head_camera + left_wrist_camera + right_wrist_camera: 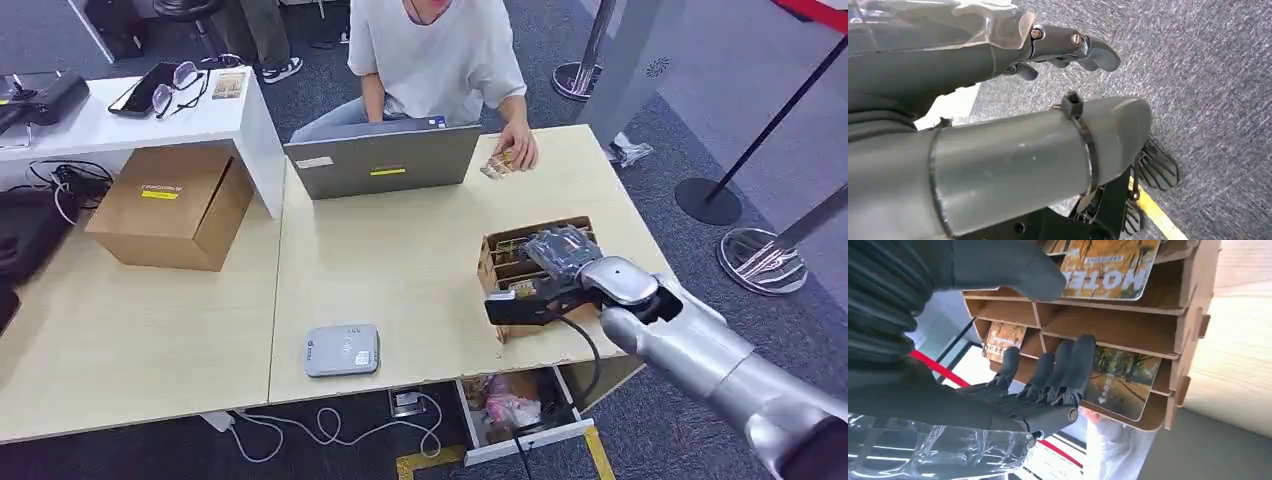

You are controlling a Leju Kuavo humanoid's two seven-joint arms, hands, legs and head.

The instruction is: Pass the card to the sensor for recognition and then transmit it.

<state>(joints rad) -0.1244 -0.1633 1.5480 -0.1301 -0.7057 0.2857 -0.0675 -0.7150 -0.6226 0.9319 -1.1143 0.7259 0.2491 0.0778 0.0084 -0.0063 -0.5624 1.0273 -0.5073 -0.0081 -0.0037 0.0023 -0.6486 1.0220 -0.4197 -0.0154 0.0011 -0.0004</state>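
My left hand (1068,47) hangs at my side above grey carpet, fingers loosely curled, nothing in it. No part in this step.

The card reader (342,350) lies flat on the table (400,270), well off to the left of my right hand and a bit nearer me. Nothing is on it. That's the sensor target.

My right hand (530,300) is at the wooden card rack (505,262), over its middle and right part. In the right wrist view the fingers (1068,370) reach into the slots, tips over a card (1123,385) with a tree-lined road print; the thumb (1013,270) sits across another card (1108,265) one tier away. I cannot tell whether a card is pinched yet; looks like contact, not a lift.

Step, as I judge it: picking the card, first stage. Scan and handover not yet begun.

Next move calls for closing thumb and fingers on one card only, drawing it straight out along the slot so the rack doesn't tip, then carrying it left to the reader.

A person's hand (515,152) rests on the table beyond the rack, beside a laptop (385,160). Probably the receiver.
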